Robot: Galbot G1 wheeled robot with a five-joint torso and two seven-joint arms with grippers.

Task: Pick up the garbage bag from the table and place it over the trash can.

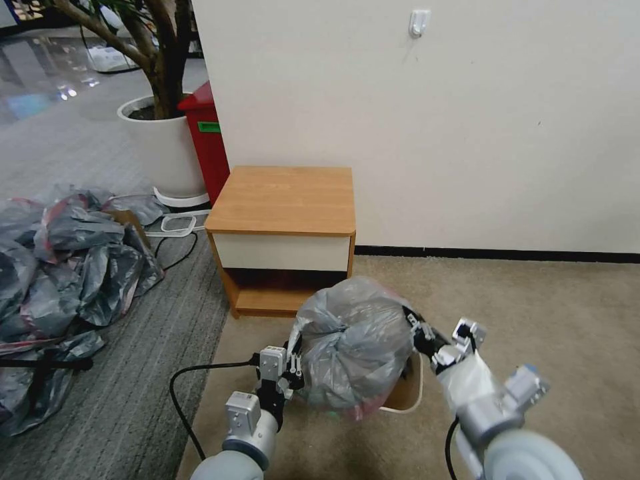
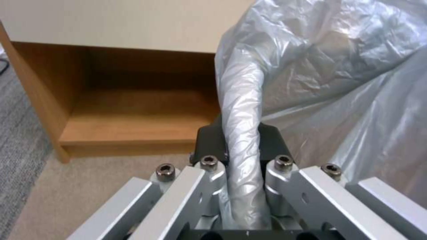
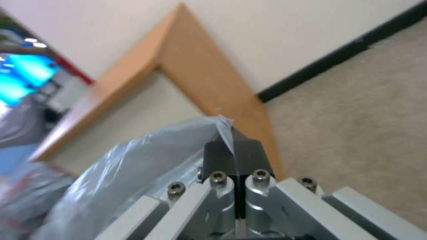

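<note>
1. Head view — garbage bag [image 1: 353,343] hangs ballooned between both hands, over the trash can [image 1: 408,393], which sits on the carpet in front of the wooden surface [image 1: 283,200]. Left hand [image 1: 291,363] is at the bag's left edge, right hand [image 1: 415,328] at its right. The bag hides most of the can. Risk: the mouth may not be spread wide enough and could catch on the near rim or land beside the can rather than around it.

2. Left wrist view — left hand [image 2: 242,146] is closed on a twisted rope of film, with the bag [image 2: 338,76] billowing beside it. Risk: a bunched grip keeps that side of the mouth gathered, so it may not open over the rim.

3. Right wrist view — right hand [image 3: 233,148] is pinched shut on a thin corner of the bag [image 3: 133,160]. Risk: so little film in the pinch may slip or tear once tension comes on.
</note>
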